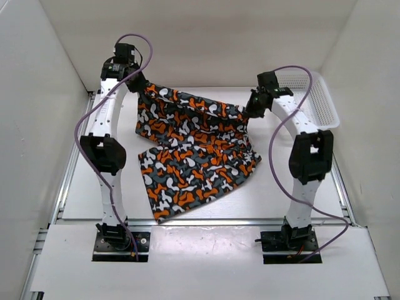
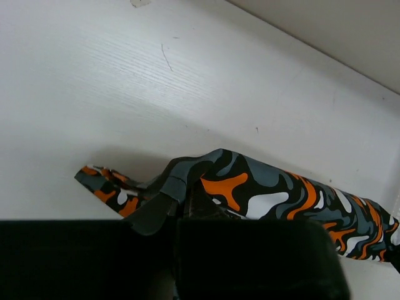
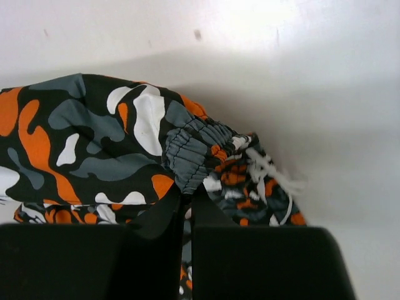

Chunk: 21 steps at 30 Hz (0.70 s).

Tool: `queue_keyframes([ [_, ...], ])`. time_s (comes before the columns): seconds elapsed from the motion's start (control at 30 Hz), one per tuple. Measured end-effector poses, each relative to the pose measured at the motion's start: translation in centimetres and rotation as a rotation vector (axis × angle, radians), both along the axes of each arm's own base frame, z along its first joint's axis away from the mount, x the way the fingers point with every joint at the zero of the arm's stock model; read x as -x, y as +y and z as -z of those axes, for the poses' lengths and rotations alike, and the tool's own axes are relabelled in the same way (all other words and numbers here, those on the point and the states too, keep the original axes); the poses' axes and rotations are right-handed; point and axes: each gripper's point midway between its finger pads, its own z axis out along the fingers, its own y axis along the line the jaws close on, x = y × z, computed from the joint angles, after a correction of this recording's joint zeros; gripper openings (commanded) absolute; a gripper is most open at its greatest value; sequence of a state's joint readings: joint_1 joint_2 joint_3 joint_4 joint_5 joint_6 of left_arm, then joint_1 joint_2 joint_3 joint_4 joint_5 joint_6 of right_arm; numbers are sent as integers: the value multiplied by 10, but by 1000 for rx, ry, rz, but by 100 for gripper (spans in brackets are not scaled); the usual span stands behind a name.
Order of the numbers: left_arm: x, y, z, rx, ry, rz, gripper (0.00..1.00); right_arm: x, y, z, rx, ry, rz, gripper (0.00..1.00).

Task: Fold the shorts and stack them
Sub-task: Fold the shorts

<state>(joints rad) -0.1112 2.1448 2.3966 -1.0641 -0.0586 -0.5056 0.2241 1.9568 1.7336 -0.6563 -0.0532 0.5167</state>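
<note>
Top external view: the left claw [image 1: 139,84] clenches one far corner of the soft orange, black, grey and white camouflage shorts [image 1: 194,150]. The right claw [image 1: 252,107] pinches the gathered waistband [image 3: 194,153], and the rest drapes onto the white table [image 1: 87,181]. Either thin pinch may slip, skewing the fold. No writing is readable.

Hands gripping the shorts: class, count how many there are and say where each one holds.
2. The left hand pinches the shorts at their far left corner. The right hand pinches the gathered waistband at the far right end. Neither is hidden.
</note>
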Motion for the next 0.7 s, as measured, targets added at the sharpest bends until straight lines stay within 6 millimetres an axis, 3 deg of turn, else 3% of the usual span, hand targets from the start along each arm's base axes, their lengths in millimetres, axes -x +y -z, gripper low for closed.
queue_keyframes([
  [0.1, -16, 9, 2, 0, -18, -10, 10, -30, 8, -1, -10, -34, -2, 0],
  [0.17, -15, 11, -2, 7, -23, -9, 10, -35, 10, -3, -18, -43, -3, 0],
  [0.23, -6, 11, -5, 9, -17, -3, 10, -33, 10, -6, -20, -42, -5, 0],
  [0.3, 16, 9, -8, 7, 7, 7, 10, -26, 8, -7, -20, -40, -4, 0],
  [0.4, 74, 2, -12, 4, 61, 30, 10, 3, 1, -5, -14, 0, -9, 0],
  [0.53, 170, -11, -15, 46, 83, 74, 10, 55, -13, -8, -1, 46, -18, 0],
  [0.6, 215, -19, -7, 75, 96, 99, 10, 81, -20, -8, 9, 50, -26, 0],
  [0.7, 269, -31, 24, 104, 141, 132, 10, 122, -34, 3, 38, 80, -22, 0],
])
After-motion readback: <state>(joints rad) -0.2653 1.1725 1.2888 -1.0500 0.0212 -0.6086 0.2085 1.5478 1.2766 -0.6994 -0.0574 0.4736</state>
